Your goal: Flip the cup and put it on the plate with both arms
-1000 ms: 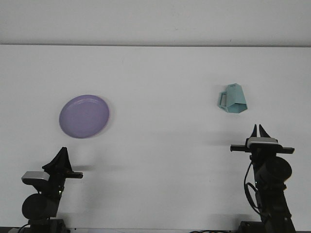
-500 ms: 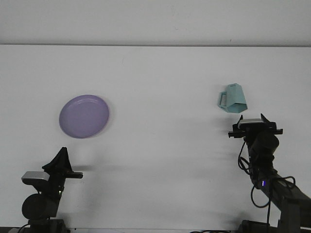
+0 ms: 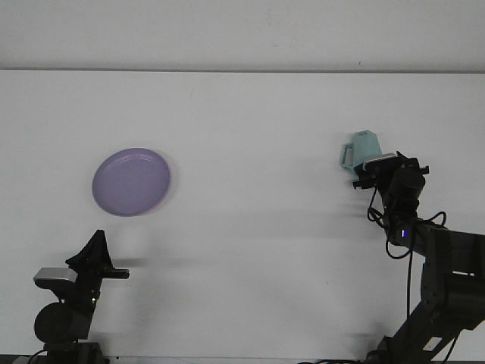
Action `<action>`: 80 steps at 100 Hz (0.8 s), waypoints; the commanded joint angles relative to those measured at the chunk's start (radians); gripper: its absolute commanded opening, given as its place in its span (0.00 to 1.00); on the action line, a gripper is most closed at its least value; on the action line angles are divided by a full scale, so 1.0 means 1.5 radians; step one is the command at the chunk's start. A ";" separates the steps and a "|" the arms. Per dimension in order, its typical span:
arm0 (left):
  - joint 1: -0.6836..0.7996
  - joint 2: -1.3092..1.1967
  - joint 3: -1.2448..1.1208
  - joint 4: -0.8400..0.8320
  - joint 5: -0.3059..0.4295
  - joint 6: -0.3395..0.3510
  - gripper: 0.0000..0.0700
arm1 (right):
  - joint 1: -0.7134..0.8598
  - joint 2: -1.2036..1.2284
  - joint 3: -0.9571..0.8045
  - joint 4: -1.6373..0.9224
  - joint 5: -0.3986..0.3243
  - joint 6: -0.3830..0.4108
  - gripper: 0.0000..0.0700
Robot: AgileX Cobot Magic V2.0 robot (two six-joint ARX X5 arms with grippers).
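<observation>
Reaching forward from its earlier spot near the table's front edge, the right gripper (image 3: 373, 168) now sits at the teal cup (image 3: 363, 146), its head covering the cup's lower part; whether its fingers are spread or closed cannot be told. That cup lies tipped on the white table (image 3: 250, 114) at right, handle to the left. Well apart at left rests the purple plate (image 3: 131, 181). Near the front edge, the left gripper (image 3: 96, 246) has not moved, fingers drawn together to a point.
</observation>
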 commanded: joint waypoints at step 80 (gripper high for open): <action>0.001 -0.001 -0.010 0.007 -0.003 -0.001 0.02 | -0.022 0.068 0.114 -0.035 -0.122 0.069 0.01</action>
